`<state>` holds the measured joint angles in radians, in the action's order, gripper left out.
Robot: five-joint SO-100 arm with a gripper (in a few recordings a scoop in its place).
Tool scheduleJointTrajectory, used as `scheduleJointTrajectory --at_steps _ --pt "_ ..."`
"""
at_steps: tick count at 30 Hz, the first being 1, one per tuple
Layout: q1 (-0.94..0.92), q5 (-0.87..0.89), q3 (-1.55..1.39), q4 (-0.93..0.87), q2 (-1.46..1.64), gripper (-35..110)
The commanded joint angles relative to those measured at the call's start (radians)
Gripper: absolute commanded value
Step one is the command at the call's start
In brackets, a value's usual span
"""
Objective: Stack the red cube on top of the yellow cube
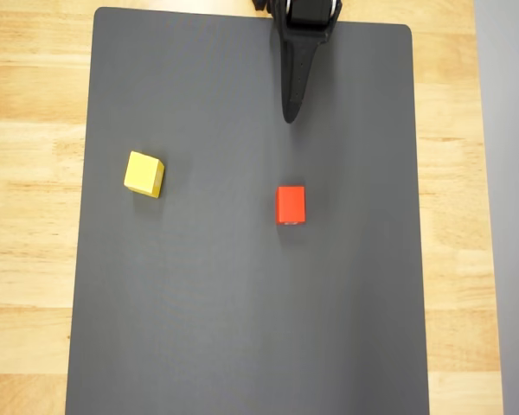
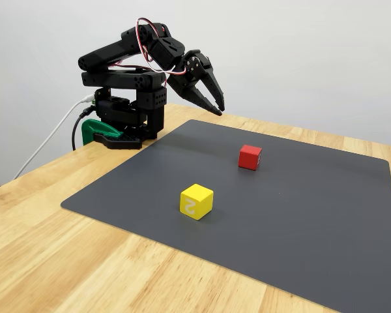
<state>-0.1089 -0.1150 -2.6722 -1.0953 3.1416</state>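
Open mat (image 1: pixel 242 328) all around red cube (image 1: pixel 291 205); yellow cube (image 1: pixel 144 174) well apart, nothing between; gripper (image 2: pixel 217 108) raised clear above mat edge.

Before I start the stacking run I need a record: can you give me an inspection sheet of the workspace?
Surface: dark grey mat on a wooden table.
Job's things: red cube and yellow cube lie apart on the mat, unstacked.
Clutter: nothing seen.
Hand: hand held above the mat's far edge, empty, fingers close together.
Cables: red and white wires loop over the arm; white cable trails off the table.
Surroundings: plain light wall.
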Motion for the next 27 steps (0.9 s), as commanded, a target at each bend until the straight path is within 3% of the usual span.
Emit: scheduleJointTrajectory --at_steps 1,5,13,18,27 --pt "-0.012 -0.008 -0.002 -0.006 0.002 3" --pt "-0.012 -0.008 -0.002 -0.006 0.002 2" --pt "0.009 -0.035 -0.002 -0.006 0.002 19" --pt "0.012 -0.041 -0.002 -0.005 0.002 22" --pt "0.005 -0.175 -0.002 -0.012 0.002 27"
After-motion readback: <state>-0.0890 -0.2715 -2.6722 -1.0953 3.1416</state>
